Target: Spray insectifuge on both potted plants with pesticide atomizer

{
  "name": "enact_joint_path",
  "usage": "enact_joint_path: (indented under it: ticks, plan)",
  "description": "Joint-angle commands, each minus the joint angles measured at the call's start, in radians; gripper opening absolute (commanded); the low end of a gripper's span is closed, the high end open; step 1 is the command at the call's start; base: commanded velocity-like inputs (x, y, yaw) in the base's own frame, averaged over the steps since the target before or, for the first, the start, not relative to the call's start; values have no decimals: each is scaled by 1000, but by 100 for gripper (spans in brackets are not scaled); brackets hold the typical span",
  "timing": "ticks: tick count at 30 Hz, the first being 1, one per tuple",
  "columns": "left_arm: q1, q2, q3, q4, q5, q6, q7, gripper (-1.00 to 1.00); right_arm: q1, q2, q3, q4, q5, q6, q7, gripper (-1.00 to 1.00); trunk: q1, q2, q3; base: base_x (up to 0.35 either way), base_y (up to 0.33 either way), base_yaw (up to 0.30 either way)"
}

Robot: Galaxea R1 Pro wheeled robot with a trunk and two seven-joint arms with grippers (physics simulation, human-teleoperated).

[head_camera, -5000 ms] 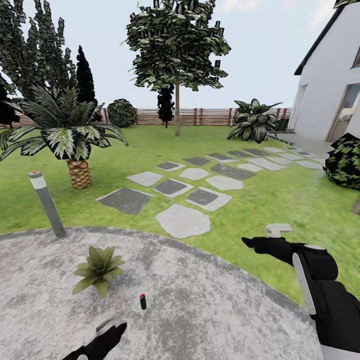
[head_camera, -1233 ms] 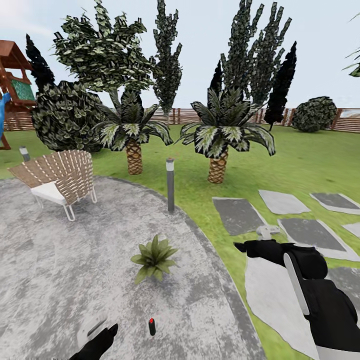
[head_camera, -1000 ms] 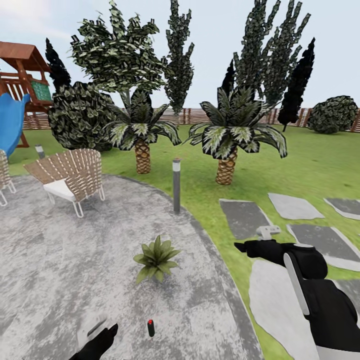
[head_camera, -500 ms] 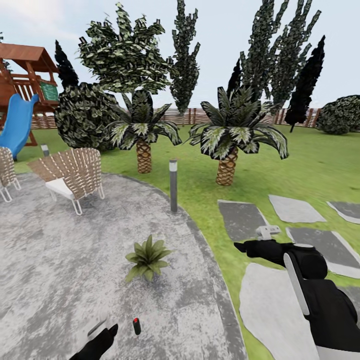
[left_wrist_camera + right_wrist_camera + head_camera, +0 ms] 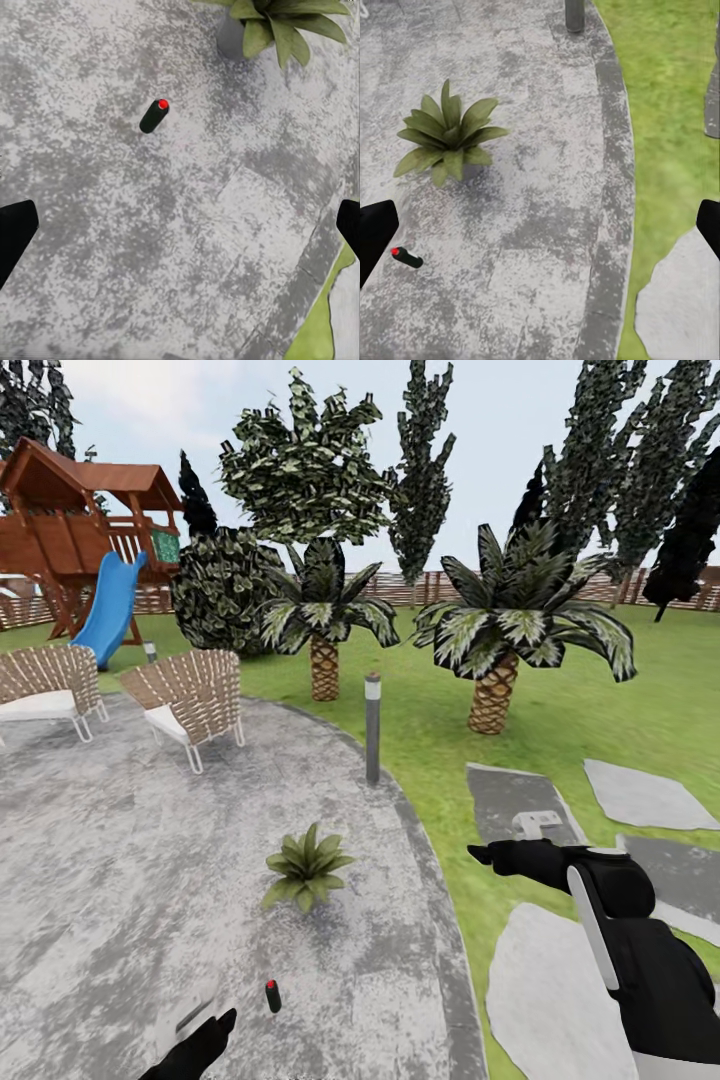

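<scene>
One pesticide atomizer (image 5: 272, 996); one potted plant (image 5: 305, 866); two chairs (image 5: 190, 697).

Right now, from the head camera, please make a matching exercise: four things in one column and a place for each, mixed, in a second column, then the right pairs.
Things:
1. pesticide atomizer
2. potted plant
3. grey post
4. blue slide

Places:
A. at the patio's edge, by the lawn
B. on the patio, close to the left gripper
C. far off, on the wooden playhouse
D. on the patio, between the post and the atomizer

Pairs: 1-B, 2-D, 3-A, 4-C
</scene>
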Motion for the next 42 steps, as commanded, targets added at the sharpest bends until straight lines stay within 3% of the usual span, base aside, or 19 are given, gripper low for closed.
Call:
enact_joint_path:
  ticks: [1, 25, 27, 28, 32, 36, 39, 42]
  plan:
    - [0, -1, 1, -2, 10, 5, 7, 100, 0, -1, -1, 0, 2, 4, 4, 100, 0, -1, -1, 0, -349, 296]
    - [0, 0, 5, -2, 15, 5, 5, 100, 0, 1, -1, -1, 2, 4, 4, 100, 0, -1, -1, 94, -340, 296]
    - [0, 0, 24, -2, 17, 5, 5, 100, 0, 1, -1, 0, 2, 4, 4, 100, 0, -1, -1, 26, -337, 296]
    - [8, -4, 88, -5, 22, 4, 2, 100, 0, 1, -1, -1, 2, 4, 4, 100, 0, -1, -1, 6, -339, 296]
    - [17, -9, 107, -16, 23, 4, 0, 100, 0, 0, -1, -1, 3, 4, 4, 100, 0, -1, -1, 3, -339, 296]
    - [20, -6, 104, -13, 23, 6, -14, 100, 1, -2, -1, -1, 1, 4, 5, 100, 0, -1, -1, 1, -342, 296]
    - [17, -2, 64, 7, 18, 8, -14, 100, 1, -1, 0, -1, 1, 4, 5, 100, 0, -1, -1, 0, -346, 296]
    - [17, -2, 52, 2, 16, 6, -11, 100, 1, -1, 1, -1, 1, 4, 4, 100, 0, -1, -1, 0, -347, 296]
